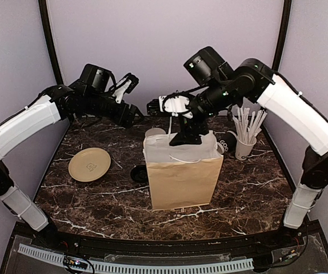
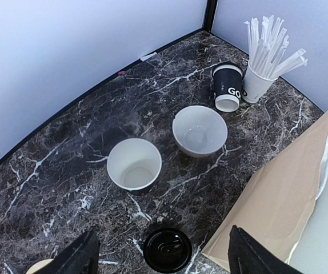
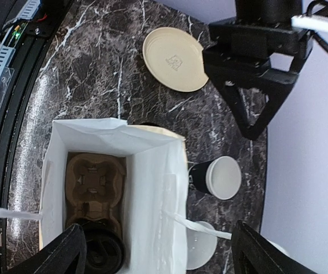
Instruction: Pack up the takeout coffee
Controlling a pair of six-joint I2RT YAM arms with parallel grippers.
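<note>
The right gripper (image 3: 159, 240) hangs over the mouth of the tall brown paper bag (image 3: 152, 171). Its two dark fingers (image 3: 67, 251) are spread wide at the lower corners of the right wrist view, gripping nothing and touching nothing. Below them, at the bottom of the bag's white interior, a black paper coffee cup with a black dome lid (image 3: 102, 250) sits in the lowest slot of a brown moulded cardboard cup carrier (image 3: 94, 180).

The left gripper (image 2: 163, 242) is just as wide apart, with its fingers at the bottom edge of the left wrist view, and it clasps nothing. Under the gap between them a loose black dome lid (image 2: 167, 249) lies flat on the dark marble table (image 2: 67, 148), just beside the bag's lower corner.

Above the lid in that frame, a lidless black paper coffee cup (image 2: 134, 165) stands upright, its white inside showing. To its upper right is a low white bowl (image 2: 199, 130), near but apart. In the upper right corner, a third black paper cup with white lettering (image 2: 228, 85) looks tipped over, just beside the white cup of wrapped straws (image 2: 258, 85).

In the overhead view, a round tan plate (image 1: 90, 164) lies at middle left, well apart from the bag.
</note>
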